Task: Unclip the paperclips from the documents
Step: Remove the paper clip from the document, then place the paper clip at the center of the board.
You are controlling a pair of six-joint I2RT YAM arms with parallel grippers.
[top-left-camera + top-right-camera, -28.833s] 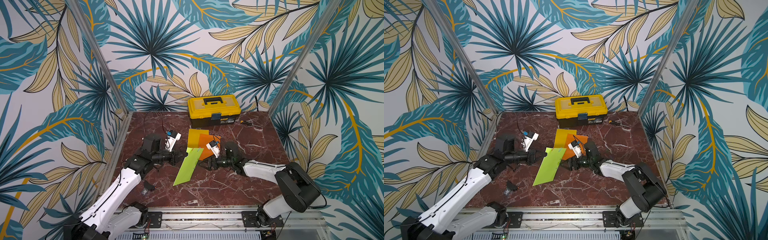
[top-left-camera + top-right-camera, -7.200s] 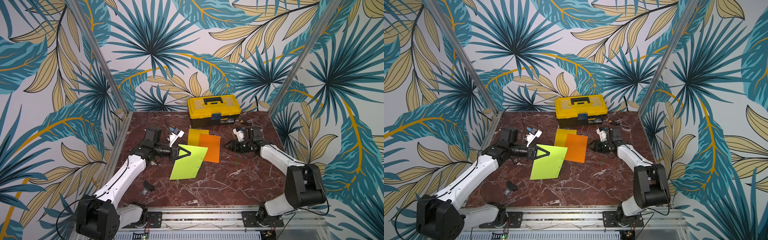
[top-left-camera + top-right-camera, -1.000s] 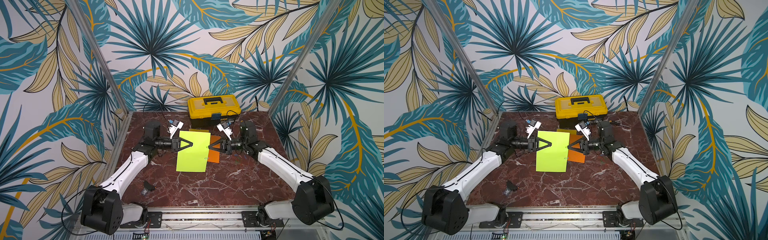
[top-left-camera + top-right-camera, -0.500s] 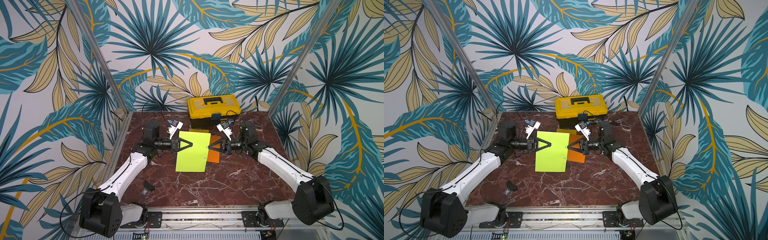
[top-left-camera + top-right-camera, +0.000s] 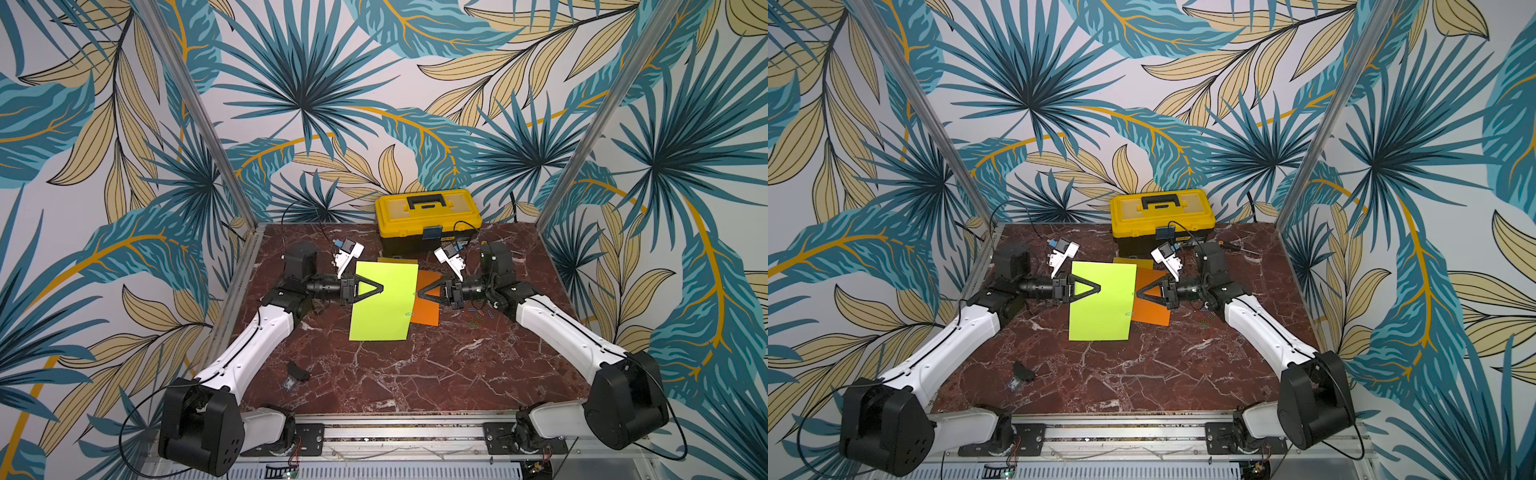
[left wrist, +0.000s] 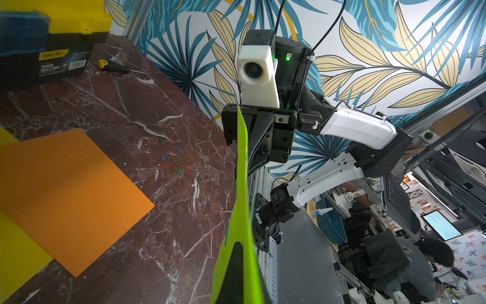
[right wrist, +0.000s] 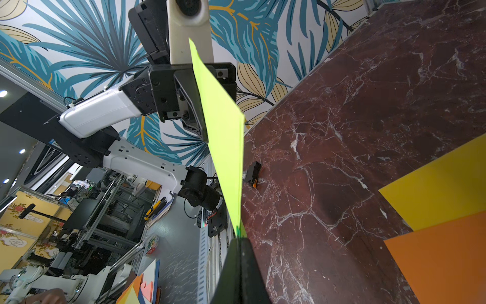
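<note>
While it is held upright above the table (image 5: 415, 374), the green sheet (image 5: 384, 303) is pinched at both side edges. Its left edge is clamped by the left gripper (image 5: 382, 287), whose jaws are pressed closed on the paper. The right edge is met by the right gripper (image 5: 417, 293), which is closed too, with its tips on the paper's rim. In the right wrist view a small dark green bit is seen at those tips, but whether it is a clip cannot be told. Lower on the same edge a pale paperclip (image 5: 411, 312) is seen fastened to the sheet, apart from both grippers.

Behind the raised paper, the orange sheet (image 5: 428, 309) is laid flat on the table, and its left part is hidden in both top views. It is overlapped with the yellow sheet (image 5: 395, 260), of which only a thin strip is shown past the green sheet's top edge. More of it is shown in the right wrist view.

The loose paperclips (image 5: 478, 316), red, blue and green, are scattered on the table just beyond the orange sheet, beneath the right arm. A yellow and black toolbox (image 5: 428, 216) is set closed against the back wall, and a screwdriver (image 5: 1233, 247) is laid beside it. Near the front left a small black thing (image 5: 298, 371) is found, well apart from the sheets.
</note>
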